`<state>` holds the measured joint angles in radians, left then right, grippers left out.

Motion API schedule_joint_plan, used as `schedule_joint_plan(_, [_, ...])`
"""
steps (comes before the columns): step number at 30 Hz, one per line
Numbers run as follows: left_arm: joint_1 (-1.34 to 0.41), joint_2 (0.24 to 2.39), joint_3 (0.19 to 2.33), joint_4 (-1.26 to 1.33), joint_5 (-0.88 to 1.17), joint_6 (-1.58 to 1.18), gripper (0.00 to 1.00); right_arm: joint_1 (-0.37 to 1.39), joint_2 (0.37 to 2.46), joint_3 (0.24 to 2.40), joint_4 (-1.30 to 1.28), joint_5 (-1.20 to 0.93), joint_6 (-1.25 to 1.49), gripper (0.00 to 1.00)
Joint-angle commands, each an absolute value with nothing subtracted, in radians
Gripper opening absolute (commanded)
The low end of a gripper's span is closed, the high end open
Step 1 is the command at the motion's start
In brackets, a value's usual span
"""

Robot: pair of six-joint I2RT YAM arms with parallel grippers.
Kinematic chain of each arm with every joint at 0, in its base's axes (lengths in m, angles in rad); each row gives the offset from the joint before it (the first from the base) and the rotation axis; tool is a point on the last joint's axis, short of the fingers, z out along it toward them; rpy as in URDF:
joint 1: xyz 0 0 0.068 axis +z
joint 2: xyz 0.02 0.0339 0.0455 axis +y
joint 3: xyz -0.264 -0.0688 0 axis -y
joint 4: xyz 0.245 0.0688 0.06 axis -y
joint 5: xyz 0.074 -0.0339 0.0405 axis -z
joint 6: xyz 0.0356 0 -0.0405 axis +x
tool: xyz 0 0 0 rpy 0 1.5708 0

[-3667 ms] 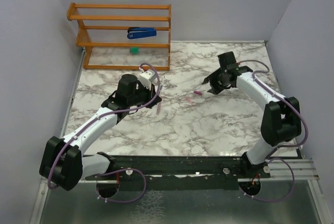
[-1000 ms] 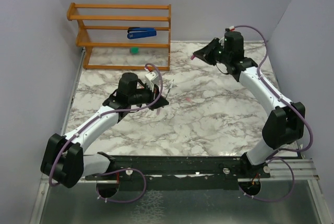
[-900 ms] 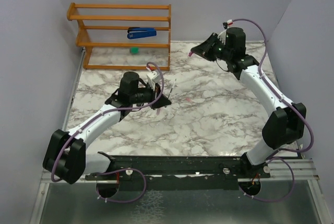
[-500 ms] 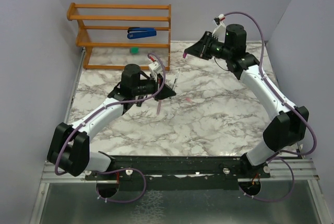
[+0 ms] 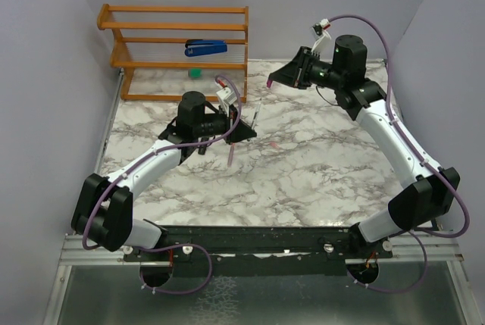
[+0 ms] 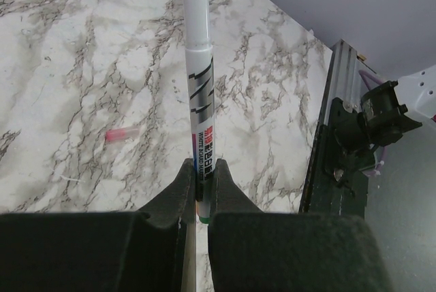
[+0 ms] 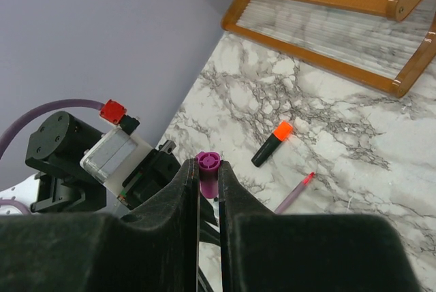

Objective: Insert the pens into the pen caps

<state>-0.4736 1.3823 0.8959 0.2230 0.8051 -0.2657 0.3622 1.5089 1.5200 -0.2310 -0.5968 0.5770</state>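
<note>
The left tool point(image 6: 197, 193) is clamped on the grey pen point(image 6: 199, 94), which sticks out ahead of it above the marble surface point(image 6: 82, 67); a pink cap point(image 6: 121, 134) lies off to its left; the right tool point(image 7: 208, 186), nearly closed, pinches the purple cap point(image 7: 208, 171); beyond it lie the black marker point(image 7: 270, 143) and pink pen point(image 7: 294, 193).

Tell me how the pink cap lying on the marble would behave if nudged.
The pink cap looks tiny and probably very light, so a nudge could send it skidding. It seems round and lies on its side on the smooth marble table, so it would likely roll.
</note>
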Motion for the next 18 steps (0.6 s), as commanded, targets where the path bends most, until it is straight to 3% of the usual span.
schedule_joint_plan(1, [-0.478,1.394,0.94,0.25,0.827,-0.265,0.0,0.381,1.486,1.496,-0.263,-0.624,0.556,0.0])
schedule_joint_plan(18, [-0.477,1.407,0.954,0.249,0.838,-0.267,0.0,0.419,1.504,1.489,-0.261,-0.585,0.539,0.0])
